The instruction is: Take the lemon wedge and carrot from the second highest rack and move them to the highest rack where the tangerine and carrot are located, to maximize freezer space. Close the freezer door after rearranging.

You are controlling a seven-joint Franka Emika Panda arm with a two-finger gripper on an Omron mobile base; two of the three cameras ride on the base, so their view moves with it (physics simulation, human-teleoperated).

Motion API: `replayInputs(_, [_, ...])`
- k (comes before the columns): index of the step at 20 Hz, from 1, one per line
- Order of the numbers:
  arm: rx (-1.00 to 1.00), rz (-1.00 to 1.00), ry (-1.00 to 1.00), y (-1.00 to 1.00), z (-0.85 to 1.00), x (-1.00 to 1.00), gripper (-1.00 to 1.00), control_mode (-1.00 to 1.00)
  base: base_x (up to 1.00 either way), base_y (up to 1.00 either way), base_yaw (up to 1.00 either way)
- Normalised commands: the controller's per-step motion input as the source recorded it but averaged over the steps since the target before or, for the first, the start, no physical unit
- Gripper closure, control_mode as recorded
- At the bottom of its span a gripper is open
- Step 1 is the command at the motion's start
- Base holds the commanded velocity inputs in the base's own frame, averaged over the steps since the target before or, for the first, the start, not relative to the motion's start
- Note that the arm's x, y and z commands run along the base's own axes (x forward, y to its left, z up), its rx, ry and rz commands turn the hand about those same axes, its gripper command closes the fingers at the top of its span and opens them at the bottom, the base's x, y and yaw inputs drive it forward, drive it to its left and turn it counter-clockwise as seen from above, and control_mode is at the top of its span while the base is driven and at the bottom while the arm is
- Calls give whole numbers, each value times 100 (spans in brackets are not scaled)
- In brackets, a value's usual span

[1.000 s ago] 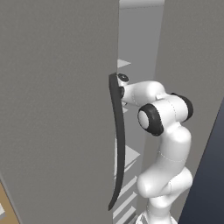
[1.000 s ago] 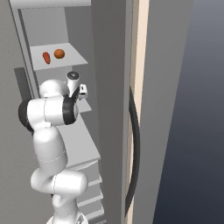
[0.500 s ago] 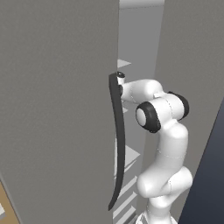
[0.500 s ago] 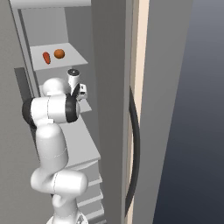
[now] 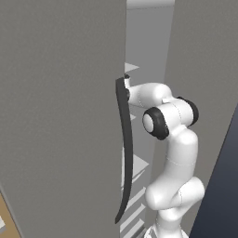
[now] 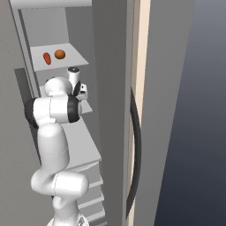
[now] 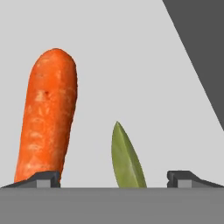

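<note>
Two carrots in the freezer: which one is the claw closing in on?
The carrot lying beside the green lemon wedge, right ahead of the open claw. The other carrot sits one rack higher, next to the tangerine.

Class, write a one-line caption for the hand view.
Open gripper straddling a green lemon wedge, beside a long orange carrot.

Pale rack [image 7: 131, 65] with carrot [image 7: 46, 118] beside green lemon wedge [image 7: 127, 159], apart.

White arm bent forward at elbow, end effector [image 7: 113, 177] jaws spread wide
</note>
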Motion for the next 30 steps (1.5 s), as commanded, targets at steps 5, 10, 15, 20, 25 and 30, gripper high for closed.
replayInputs(5, [0,1,-3,1,-33,0,-100,-100,0,0,0])
replayInputs(10, [0,2,-25,0,-18,0,-100,-100,0,0,0])
replayInputs(15, [0,0,-13,0,-5,27,-100,-100,0,0,0])
replayInputs(20, [0,0,0,0,-18,43,-100,-100,0,0,0])
replayInputs(25, [0,0,3,0,-18,42,-100,-100,0,0,0])
replayInputs(30, [0,2,2,0,-28,15,-100,-100,0,0,0])
